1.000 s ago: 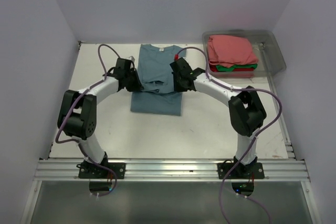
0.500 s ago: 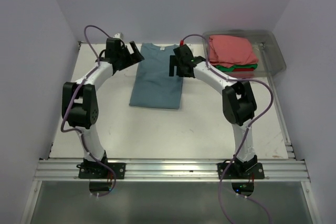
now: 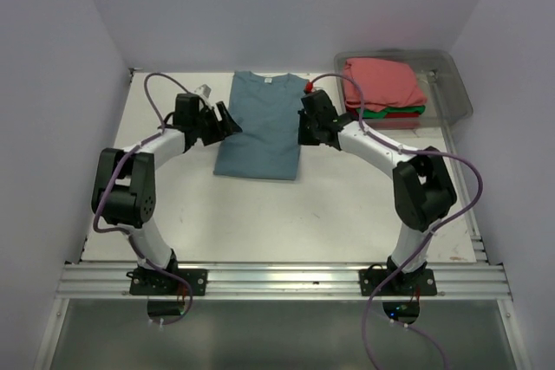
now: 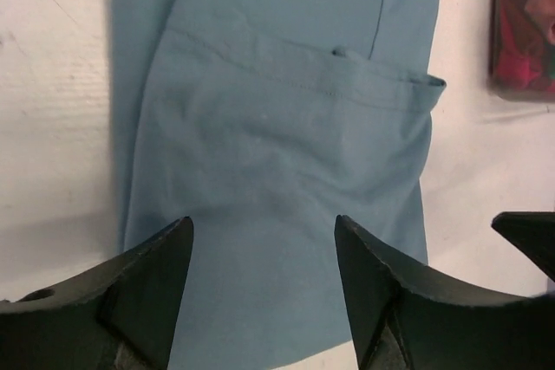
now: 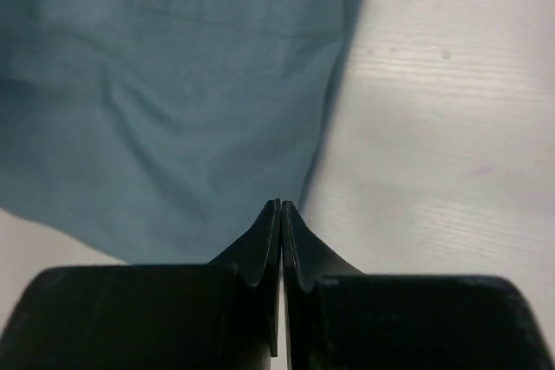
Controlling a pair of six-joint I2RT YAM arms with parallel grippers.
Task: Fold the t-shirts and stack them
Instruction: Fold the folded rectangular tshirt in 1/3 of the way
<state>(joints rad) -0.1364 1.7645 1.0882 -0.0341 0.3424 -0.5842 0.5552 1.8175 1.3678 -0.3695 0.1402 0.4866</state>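
The dusty slate-blue t-shirt of soft cotton is flanked by both tools. The left tool is released, its two dark fingers spread wide at the shirt's left edge, and beyond them the shirt's bottom is seen folded up with its hem running across the cloth. The right tool is clenched, its fingers pressed flat together at the shirt's right edge; nothing is seen between them. The garment is laid flat at the far middle of the white surface, folded into a compact rectangle with the collar toward the far wall. Well apart, in the far right corner, a clear plastic bin is placed, and in it a folded salmon-pink t-shirt is stacked on a green t-shirt and a red t-shirt.
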